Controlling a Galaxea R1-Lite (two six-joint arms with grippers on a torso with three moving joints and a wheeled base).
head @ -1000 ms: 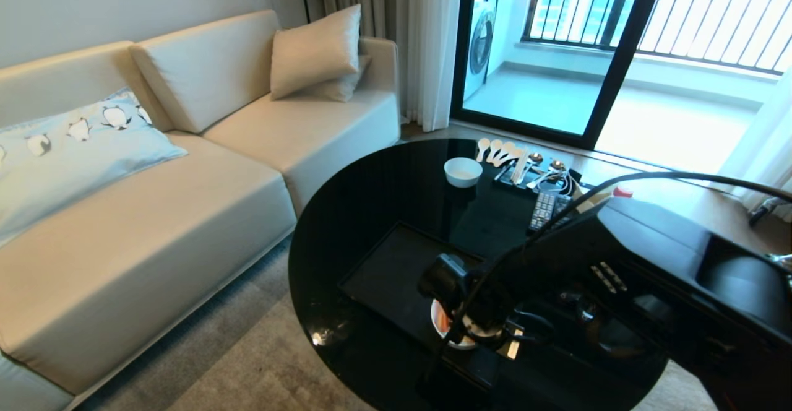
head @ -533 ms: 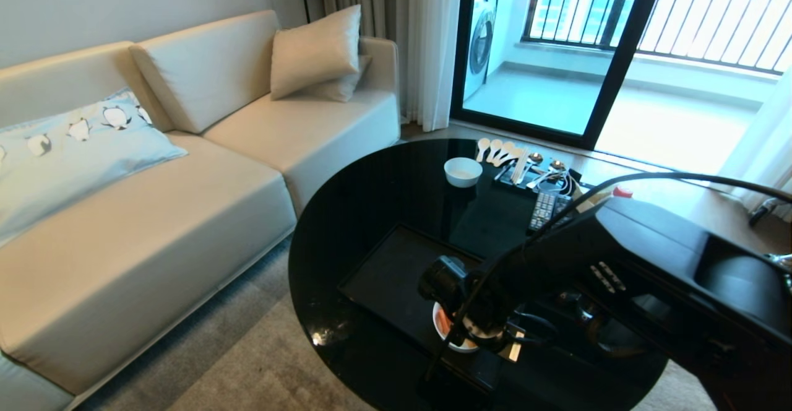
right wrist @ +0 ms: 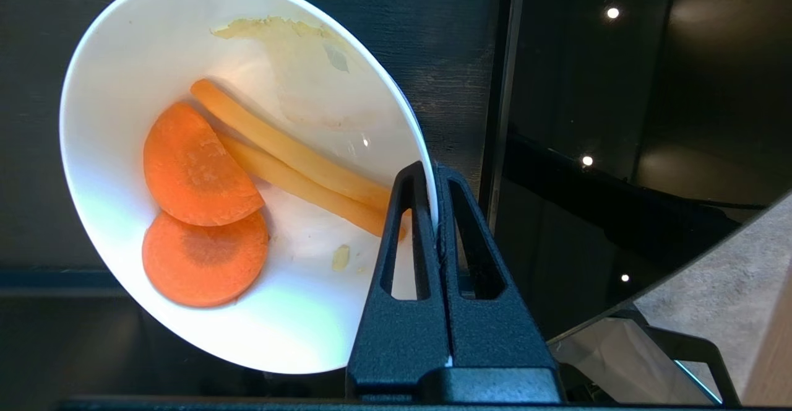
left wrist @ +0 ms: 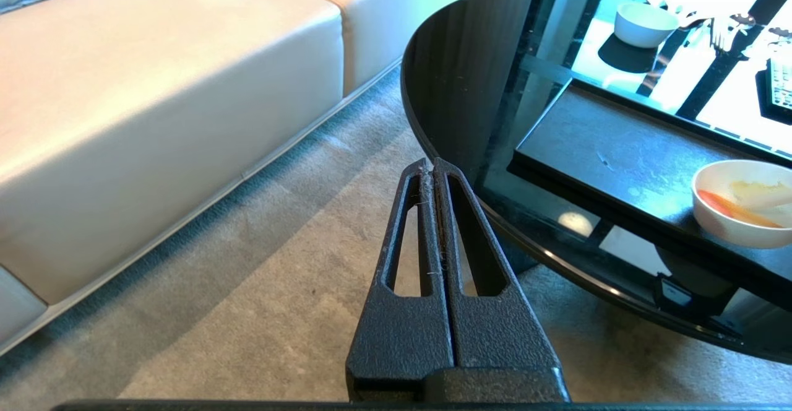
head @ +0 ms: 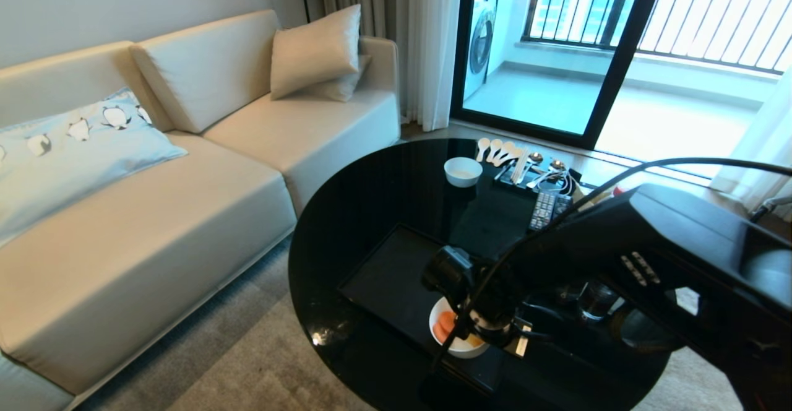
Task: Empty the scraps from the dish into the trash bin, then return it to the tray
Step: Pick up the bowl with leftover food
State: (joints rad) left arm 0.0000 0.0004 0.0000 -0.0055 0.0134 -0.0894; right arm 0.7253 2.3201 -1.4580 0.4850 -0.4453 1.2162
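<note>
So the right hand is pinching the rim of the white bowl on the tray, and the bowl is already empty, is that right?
Not quite. The right hand does pinch the rim of the white bowl over the tray, but the bowl is not empty: the right wrist view shows carrot slices and sticks inside.

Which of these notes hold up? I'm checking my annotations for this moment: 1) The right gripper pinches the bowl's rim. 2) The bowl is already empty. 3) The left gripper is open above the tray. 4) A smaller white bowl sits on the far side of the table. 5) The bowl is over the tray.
1) True: the right gripper is shut on the rim of the dish.
2) False: the scraps, carrot slices and sticks, still lie inside.
3) False: the left gripper is shut, hanging over the carpet beside the table.
4) True: the smaller white bowl.
5) True: the tray lies beneath it.
</note>
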